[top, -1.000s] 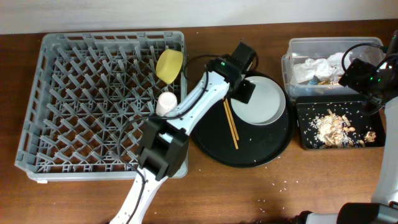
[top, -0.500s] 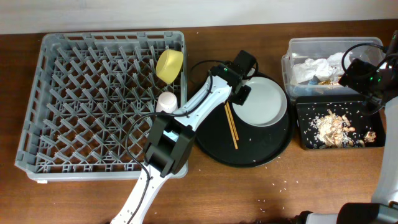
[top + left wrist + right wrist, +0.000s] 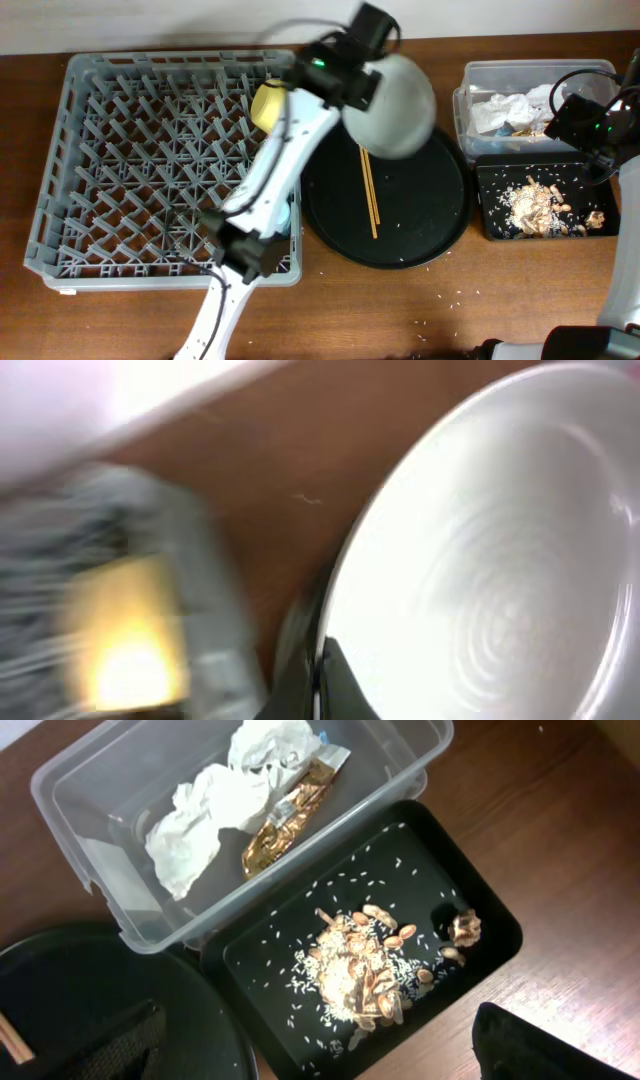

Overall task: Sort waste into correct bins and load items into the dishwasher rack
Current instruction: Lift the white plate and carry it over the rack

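Where wrapper [image 3: 290, 815] lies — lettering unreadable.

White plate [image 3: 398, 105] up in air, tilted, by far right corner of grey rack [image 3: 140, 170]. Yellow bowl [image 3: 271, 104] on its edge in rack, far right. Two chopsticks [image 3: 368, 190] flat, side by side, right of rack. Crumpled napkins [image 3: 195, 825] and brown-orange wrapper [image 3: 290, 812] in clear tub [image 3: 100, 780]. Food scraps [image 3: 362, 972] piled in black tray [image 3: 265, 965], touching tub's near side.

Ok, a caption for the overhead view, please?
Left gripper holds the white plate above the round black tray, chopsticks lying on it, beside the dishwasher rack.
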Action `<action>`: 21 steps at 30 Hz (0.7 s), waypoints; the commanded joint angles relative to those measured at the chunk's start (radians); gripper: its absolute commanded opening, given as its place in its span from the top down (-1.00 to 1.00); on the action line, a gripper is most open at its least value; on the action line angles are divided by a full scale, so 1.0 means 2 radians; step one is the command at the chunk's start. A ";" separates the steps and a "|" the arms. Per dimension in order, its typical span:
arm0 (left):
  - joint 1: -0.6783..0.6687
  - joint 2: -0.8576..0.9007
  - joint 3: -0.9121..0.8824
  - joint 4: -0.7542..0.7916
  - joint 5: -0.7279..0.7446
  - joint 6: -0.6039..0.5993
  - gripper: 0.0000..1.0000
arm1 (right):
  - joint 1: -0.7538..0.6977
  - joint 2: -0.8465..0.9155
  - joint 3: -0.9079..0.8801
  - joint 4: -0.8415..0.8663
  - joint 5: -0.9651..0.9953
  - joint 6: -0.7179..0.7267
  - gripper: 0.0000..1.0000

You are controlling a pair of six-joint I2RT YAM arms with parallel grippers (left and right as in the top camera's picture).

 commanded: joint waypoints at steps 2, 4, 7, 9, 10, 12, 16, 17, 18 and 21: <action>0.044 -0.040 0.051 -0.058 -0.327 0.003 1.00 | -0.001 0.002 0.001 0.000 0.008 0.006 -0.97; 0.066 -0.039 0.049 -0.069 -0.397 0.003 0.99 | -0.001 0.002 0.001 0.000 0.008 0.006 -0.97; 0.104 -0.034 0.047 -0.046 -0.421 0.003 0.99 | -0.001 0.002 0.001 0.000 0.008 0.006 -0.97; 0.131 -0.017 0.046 -0.038 -0.418 -0.002 1.00 | -0.001 0.002 0.001 0.000 0.008 0.006 -0.97; 0.142 -0.005 0.046 -0.036 -0.418 -0.015 1.00 | -0.001 0.002 0.001 0.000 0.008 0.006 -0.97; 0.153 0.014 0.046 -0.036 -0.418 -0.020 1.00 | -0.001 0.002 0.001 0.000 0.008 0.006 -0.97; 0.154 0.046 0.046 -0.027 -0.420 -0.025 1.00 | -0.001 0.002 0.001 0.000 0.008 0.006 -0.97; 0.154 0.053 0.046 -0.027 -0.420 -0.027 1.00 | -0.001 0.002 0.001 0.000 0.008 0.006 -0.97; 0.154 0.061 0.046 -0.027 -0.420 -0.035 1.00 | -0.001 0.002 0.001 0.000 0.008 0.006 -0.97; 0.153 0.075 0.046 -0.027 -0.419 -0.036 1.00 | -0.001 0.002 0.001 0.000 0.008 0.006 -0.97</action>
